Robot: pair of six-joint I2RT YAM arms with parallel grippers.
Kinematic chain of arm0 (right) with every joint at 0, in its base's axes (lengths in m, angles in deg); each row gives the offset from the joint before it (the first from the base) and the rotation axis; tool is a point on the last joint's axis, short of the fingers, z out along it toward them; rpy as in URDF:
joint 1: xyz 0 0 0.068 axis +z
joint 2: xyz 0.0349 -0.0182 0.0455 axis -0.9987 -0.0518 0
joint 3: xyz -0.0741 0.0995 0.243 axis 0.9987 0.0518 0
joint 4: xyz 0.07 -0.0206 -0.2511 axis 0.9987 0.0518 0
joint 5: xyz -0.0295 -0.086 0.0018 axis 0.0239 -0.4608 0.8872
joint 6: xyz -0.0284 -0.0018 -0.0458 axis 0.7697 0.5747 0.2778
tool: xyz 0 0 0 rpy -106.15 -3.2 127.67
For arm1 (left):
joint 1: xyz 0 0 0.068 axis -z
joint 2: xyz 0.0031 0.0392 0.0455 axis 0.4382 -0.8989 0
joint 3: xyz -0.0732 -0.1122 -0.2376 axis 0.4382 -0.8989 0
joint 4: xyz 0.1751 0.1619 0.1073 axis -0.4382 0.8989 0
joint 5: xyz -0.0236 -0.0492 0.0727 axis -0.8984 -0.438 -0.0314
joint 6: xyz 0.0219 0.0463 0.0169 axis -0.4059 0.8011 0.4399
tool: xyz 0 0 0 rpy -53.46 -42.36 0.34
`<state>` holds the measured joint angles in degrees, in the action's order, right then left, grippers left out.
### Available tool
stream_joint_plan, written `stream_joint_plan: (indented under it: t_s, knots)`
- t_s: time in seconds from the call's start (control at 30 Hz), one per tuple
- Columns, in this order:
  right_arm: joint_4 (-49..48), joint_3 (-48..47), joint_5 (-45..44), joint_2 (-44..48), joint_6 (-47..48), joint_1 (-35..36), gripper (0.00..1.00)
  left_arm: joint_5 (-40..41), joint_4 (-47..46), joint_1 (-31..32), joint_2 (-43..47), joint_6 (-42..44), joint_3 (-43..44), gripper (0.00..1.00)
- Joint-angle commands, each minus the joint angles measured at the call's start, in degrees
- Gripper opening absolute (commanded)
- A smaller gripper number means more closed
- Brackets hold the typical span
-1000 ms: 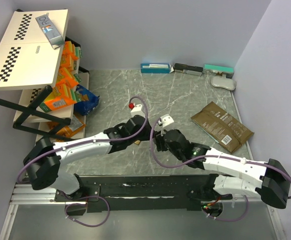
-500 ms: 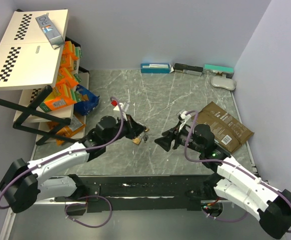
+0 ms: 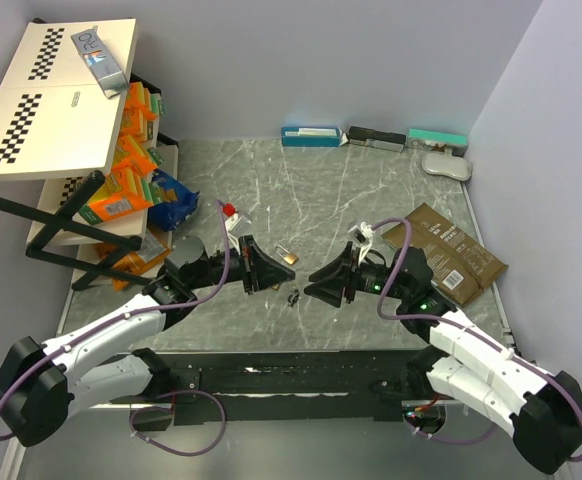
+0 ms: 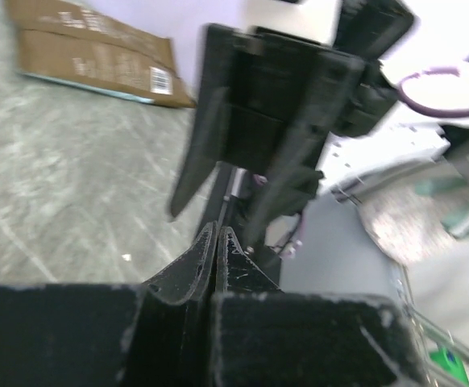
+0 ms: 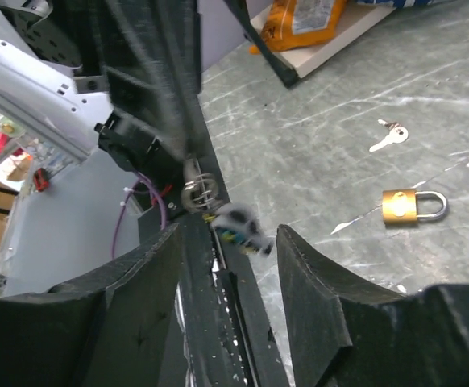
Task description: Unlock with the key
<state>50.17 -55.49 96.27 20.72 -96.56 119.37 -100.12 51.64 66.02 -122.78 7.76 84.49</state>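
Closed left fingers (image 4: 182,278), open right fingers (image 5: 315,282): grasp 1 small silver key (image 5: 389,137) by its head, blade toward a brass padlock (image 5: 400,206).

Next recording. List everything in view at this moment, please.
padlocks: two, brass, table centre
loose key: one, silver, table, beyond the padlocks
key ring: one, dark, between the grippers
pouch: one, brown, table right
boxes: three, blue, black, teal, back wall
white object: one, back right
shelf rack: one, pale, checkered top, left
snack packs: several, orange, on rack
packet: one, silver-blue, atop rack
blue bag: one, beside rack
left gripper: one, black, shut, centre
right gripper: one, black, open, facing it
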Motion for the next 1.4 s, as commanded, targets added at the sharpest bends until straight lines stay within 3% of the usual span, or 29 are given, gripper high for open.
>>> stream_joint_plan:
  t_s: [0.0, 0.7, 1.07, 1.37]
  knots:
    - [-6.54, -3.12, 0.84, -2.34, -1.82, 2.19, 0.56, -6.93, -5.61, -0.22, 0.25, -1.05, 0.44, 0.01]
    - [-10.58, -6.03, -2.86, -7.35, -2.34, 9.67, 0.42, -7.28, -5.09, -0.22, 0.95, -0.7, 0.62, 0.01]
    - [-9.35, -5.59, -5.32, -7.27, -2.26, 9.94, 0.02, -7.19, -3.51, -0.22, 1.92, -0.09, 0.79, 0.01]
    - [-6.45, -5.15, -10.75, -6.83, -2.43, 9.85, 0.0, -5.53, -2.01, -0.3, 2.27, 0.53, 1.58, 0.01]
